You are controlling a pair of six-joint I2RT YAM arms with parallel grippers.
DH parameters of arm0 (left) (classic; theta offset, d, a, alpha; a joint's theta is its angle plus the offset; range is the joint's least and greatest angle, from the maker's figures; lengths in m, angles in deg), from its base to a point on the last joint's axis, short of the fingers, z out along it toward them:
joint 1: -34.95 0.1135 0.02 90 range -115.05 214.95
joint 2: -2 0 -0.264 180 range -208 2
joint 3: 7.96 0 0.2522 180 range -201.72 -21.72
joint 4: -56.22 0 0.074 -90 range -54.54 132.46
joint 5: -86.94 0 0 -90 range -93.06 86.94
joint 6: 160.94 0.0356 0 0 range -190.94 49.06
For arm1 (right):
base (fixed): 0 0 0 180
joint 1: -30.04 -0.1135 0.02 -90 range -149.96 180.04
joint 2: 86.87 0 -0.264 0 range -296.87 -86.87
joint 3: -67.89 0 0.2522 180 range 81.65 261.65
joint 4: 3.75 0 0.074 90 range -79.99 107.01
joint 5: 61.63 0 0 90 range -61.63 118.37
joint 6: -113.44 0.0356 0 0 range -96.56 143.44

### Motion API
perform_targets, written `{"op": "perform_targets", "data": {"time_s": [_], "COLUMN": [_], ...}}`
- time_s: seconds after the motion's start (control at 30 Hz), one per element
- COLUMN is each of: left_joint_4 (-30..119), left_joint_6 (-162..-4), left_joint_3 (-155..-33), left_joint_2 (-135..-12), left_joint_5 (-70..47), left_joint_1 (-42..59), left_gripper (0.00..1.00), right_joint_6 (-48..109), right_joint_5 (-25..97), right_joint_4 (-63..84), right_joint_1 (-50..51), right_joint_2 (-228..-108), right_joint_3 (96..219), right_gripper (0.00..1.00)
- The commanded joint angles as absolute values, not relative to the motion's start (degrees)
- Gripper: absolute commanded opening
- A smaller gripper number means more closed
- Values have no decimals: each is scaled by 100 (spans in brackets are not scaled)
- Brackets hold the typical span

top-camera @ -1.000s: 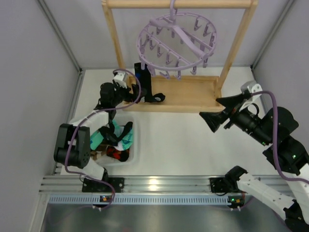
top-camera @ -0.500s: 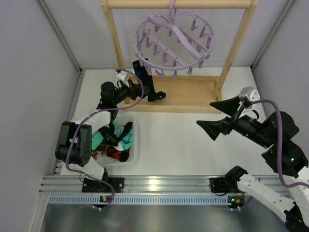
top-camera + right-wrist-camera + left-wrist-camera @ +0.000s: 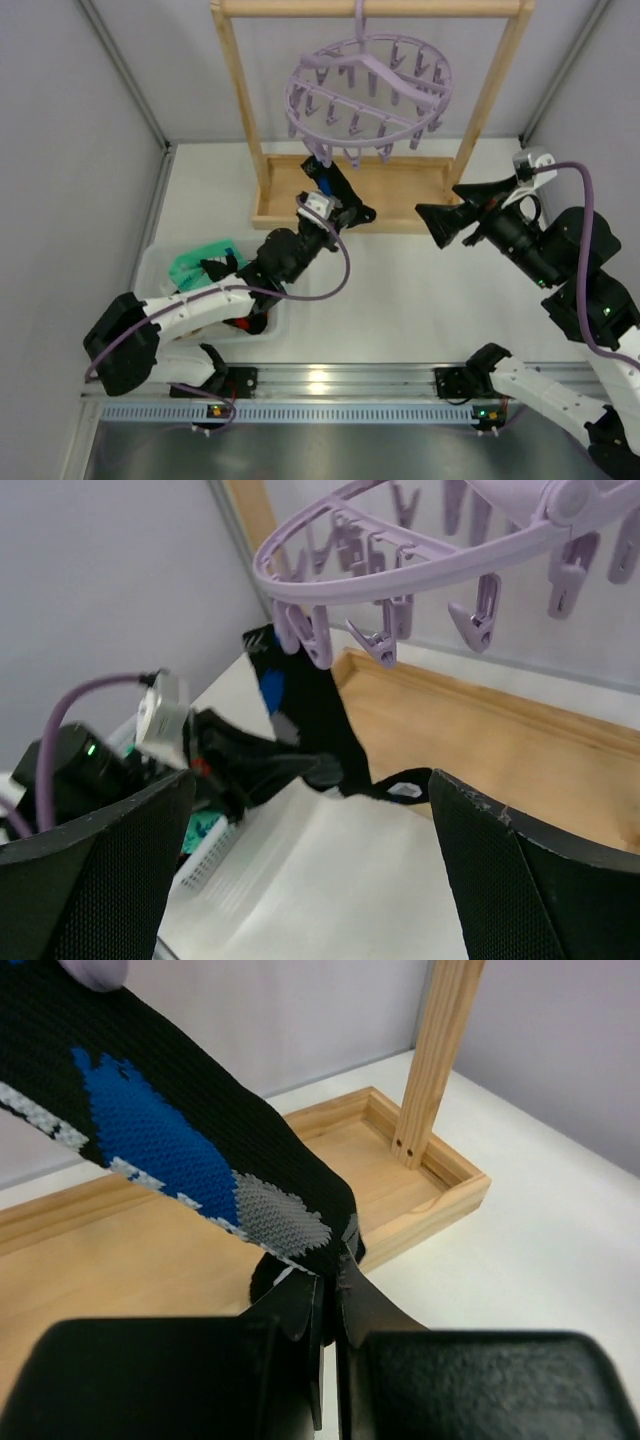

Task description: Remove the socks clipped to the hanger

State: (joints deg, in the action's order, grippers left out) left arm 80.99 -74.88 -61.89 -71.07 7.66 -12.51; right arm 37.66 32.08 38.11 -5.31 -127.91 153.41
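Observation:
The lilac hanger (image 3: 370,95) hangs from the wooden rack's top bar, most of its clips bare. One black sock (image 3: 326,182) with blue and grey patches (image 3: 150,1130) is still held by a clip at its upper end and stretches down toward the rack's base. My left gripper (image 3: 338,212) is shut on the sock's lower part (image 3: 330,1270), just above the tray's front edge. My right gripper (image 3: 440,225) is open and holds nothing, to the right of the sock and pointing at it; in the right wrist view the hanger (image 3: 400,540) and sock (image 3: 312,705) lie ahead of it.
The light wooden rack (image 3: 400,195) has a shallow tray base and two posts (image 3: 440,1060). A clear basket (image 3: 150,265) at the near left holds a mint-green sock (image 3: 200,268) and other socks. Grey walls close both sides.
My left gripper shut on the black sock, then swung from the rack's left side round to its front, pulling the sock's lower end right and nearer. The hanger has turned. The right gripper shifted slightly.

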Motion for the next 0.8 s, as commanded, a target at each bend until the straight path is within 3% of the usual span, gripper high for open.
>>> {"op": "perform_targets", "data": {"time_s": [0.0, 0.27, 0.47, 0.77], "left_joint_4": [7754, 7542, 7551, 7551], "left_joint_6": [-6726, -5522, -5099, -4958], "left_joint_3": [-6670, -8209, -8975, -9353], "left_joint_2": [-7410, -9385, -10196, -10531], "left_joint_5": [2863, 5536, 5934, 5802], "left_joint_1": [-2336, -3939, -4239, -4257], "left_gripper": [0, 0, 0, 0], "right_joint_6": [3777, 3364, 3012, 2687], "right_joint_5": [2005, 2038, 1792, 1185], "right_joint_4": [4330, 4964, 5597, 5861], "right_joint_1": [-459, -459, -546, -854], "right_joint_2": [-13212, -14452, -15287, -16298], "right_joint_3": [16160, 17243, 18069, 18676], "right_gripper": [95, 93, 81, 73]}}
